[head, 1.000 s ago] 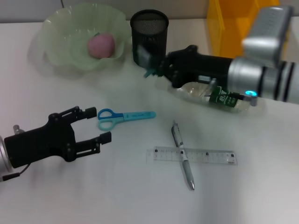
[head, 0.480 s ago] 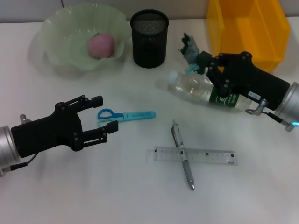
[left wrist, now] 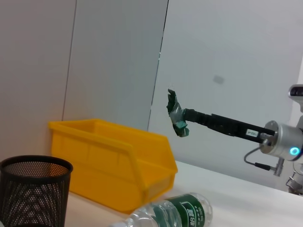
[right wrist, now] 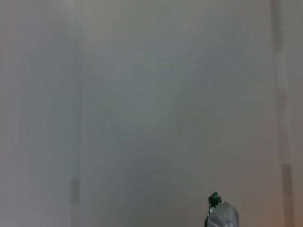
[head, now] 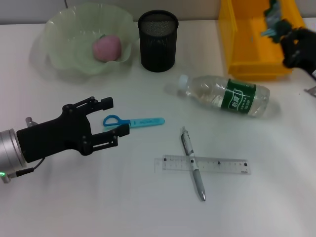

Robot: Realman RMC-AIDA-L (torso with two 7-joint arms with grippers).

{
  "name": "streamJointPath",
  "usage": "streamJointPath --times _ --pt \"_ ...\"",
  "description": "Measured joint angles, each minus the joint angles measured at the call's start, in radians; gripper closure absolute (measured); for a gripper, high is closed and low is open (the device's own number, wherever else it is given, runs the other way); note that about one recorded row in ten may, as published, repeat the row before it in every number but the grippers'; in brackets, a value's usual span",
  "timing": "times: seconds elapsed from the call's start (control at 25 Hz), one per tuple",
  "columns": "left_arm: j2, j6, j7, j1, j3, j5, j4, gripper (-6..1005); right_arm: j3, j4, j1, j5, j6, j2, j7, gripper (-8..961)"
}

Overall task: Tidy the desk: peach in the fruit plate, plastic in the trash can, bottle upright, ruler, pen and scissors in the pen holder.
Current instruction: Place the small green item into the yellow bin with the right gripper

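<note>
- Yellow trash can (head: 247, 47): open bin at the far right of the white surface (head: 123, 207), just beyond the lying bottle.
- Right gripper (head: 279, 27): held in the air over the trash can, closed on a crumpled green and silver piece of plastic (head: 273, 15); the left wrist view shows the plastic (left wrist: 176, 115) well above the bin's rim.
- Bottle (head: 224, 95): clear, green label, lying on its side between the trash can and the pen, white cap pointing toward the pen holder.
- Pen holder (head: 157, 40): black mesh cup, upright, between the fruit plate and the trash can.
- Fruit plate (head: 64, 47): pale green with a wavy rim, far left; the pink peach (head: 107, 48) rests inside it.
- Scissors (head: 132, 122): blue handles, lying flat near the middle of the surface.
- Left gripper (head: 111, 118): in the air over the surface at the near left, fingers spread open, one on either side of the scissors' handle loops; they do not touch them.
- Pen (head: 193, 164): silver, lying across the ruler.
- Ruler (head: 222, 165): transparent, flat, nearest the front edge, under the pen.
</note>
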Motion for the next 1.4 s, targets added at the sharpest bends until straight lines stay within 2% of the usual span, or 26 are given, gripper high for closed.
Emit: streamJointPath --times 0.12,0.24,0.64,1.04,1.24,1.36,1.4 --pt "-0.001 0.0 -0.001 0.0 -0.004 0.0 0.0 205 0.079 0.006 0.016 0.002 0.062 0.0 -0.006 915" --pt "-0.002 0.0 -0.001 0.001 -0.005 0.0 0.0 205 0.103 0.007 0.054 0.007 0.16 -0.004 0.0 912" --pt "-0.005 0.007 -0.002 0.01 -0.014 0.0 0.0 206 0.084 -0.001 0.148 0.001 0.333 -0.004 0.005 903" --pt "-0.006 0.01 -0.003 0.015 -0.015 0.0 0.0 208 0.046 -0.002 0.183 0.0 0.415 -0.004 0.04 893" --pt "-0.006 0.011 -0.003 0.013 -0.015 0.0 0.0 208 0.052 -0.011 0.179 0.006 0.414 -0.004 0.056 699" --pt "-0.006 0.012 -0.003 0.006 -0.015 0.0 0.0 209 0.06 -0.019 0.171 0.008 0.389 -0.004 0.105 457" --pt "-0.006 0.012 -0.003 0.006 -0.015 0.0 0.0 209 0.06 -0.025 0.163 0.009 0.368 -0.004 0.131 431"
